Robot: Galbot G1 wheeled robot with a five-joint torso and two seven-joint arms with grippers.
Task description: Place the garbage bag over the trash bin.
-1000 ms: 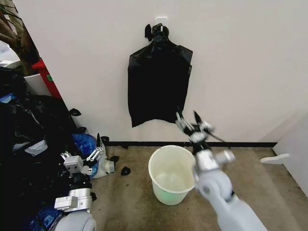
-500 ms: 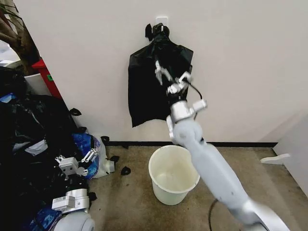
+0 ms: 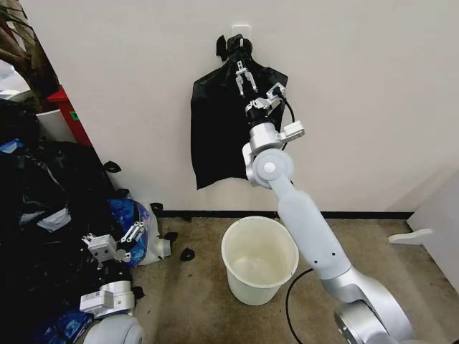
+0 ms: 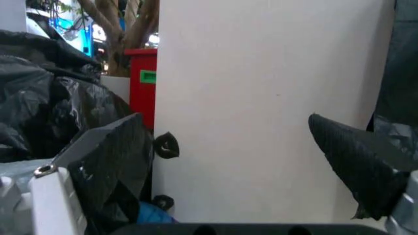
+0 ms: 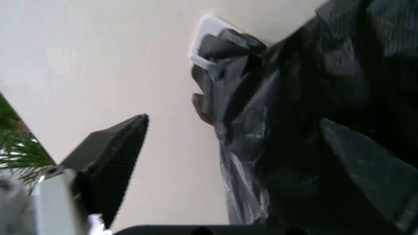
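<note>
The garbage bag itself is in view. Flat black bags (image 3: 222,136) hang bunched from a white wall hook (image 3: 240,32). My right gripper (image 3: 258,82) is raised in front of their upper part, open, fingers spread just below the hook. In the right wrist view the bags (image 5: 307,98) and the hook (image 5: 209,29) lie close beyond that open gripper (image 5: 242,142). The trash bin (image 3: 251,290), a cream-white bucket, stands on the floor under the bags with nothing inside. My left gripper (image 3: 115,236) rests low at the left, open, seen too in the left wrist view (image 4: 228,147).
A big heap of stuffed black bags (image 3: 43,208) fills the left side, with a blue bag (image 3: 125,215) at its foot. Small black scraps (image 3: 186,254) lie on the floor left of the bin. A red box (image 3: 68,111) stands against the wall. A white object (image 3: 409,236) lies at right.
My right arm has swung up from beside the bin's rim to the top of the hanging bags. The left gripper has sunk slightly. Bin and bags have stayed put.
</note>
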